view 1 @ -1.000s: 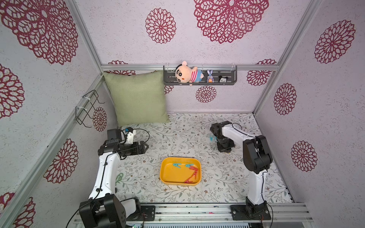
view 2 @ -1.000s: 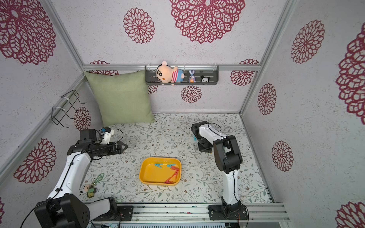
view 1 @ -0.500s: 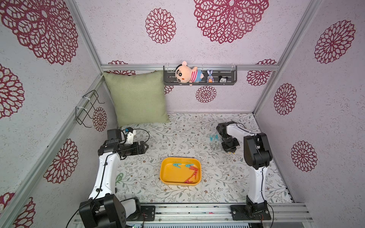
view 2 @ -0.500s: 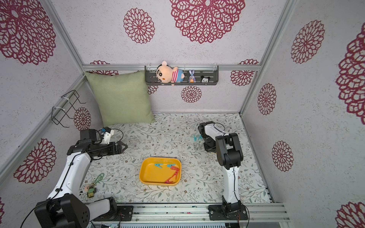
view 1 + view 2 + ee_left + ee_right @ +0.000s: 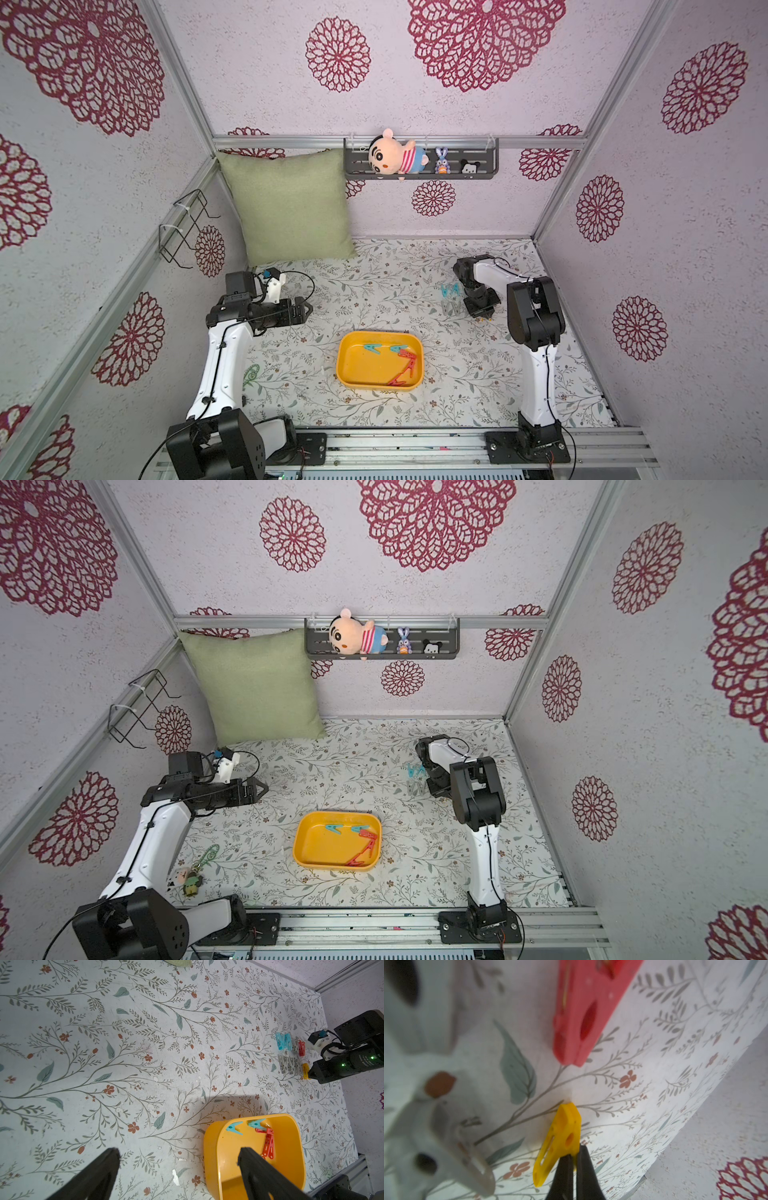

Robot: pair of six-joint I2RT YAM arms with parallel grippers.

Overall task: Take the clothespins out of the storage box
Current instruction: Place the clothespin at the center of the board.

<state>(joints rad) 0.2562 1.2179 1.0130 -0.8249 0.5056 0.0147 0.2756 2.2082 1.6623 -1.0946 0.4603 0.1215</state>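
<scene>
Left end effector (image 5: 306, 310) wide, empty, hovering over floral-print counter (image 5: 124, 1043); unmoved over last second. Shallow yellow plastic storage box (image 5: 359, 370) at counter front centre; we see two teal plus small red tangle of plastic clothespins (image 5: 256, 1124) left inside. Beyond box, to right: row of teal, grey, red pins (image 5: 288, 1065) already out. Right end effector (image 5: 574, 1157) pinched narrow on yellow plastic clothespin (image 5: 560, 1132); arm has swung right along row, pin tip now at counter. We judge release next, then return to box.
</scene>
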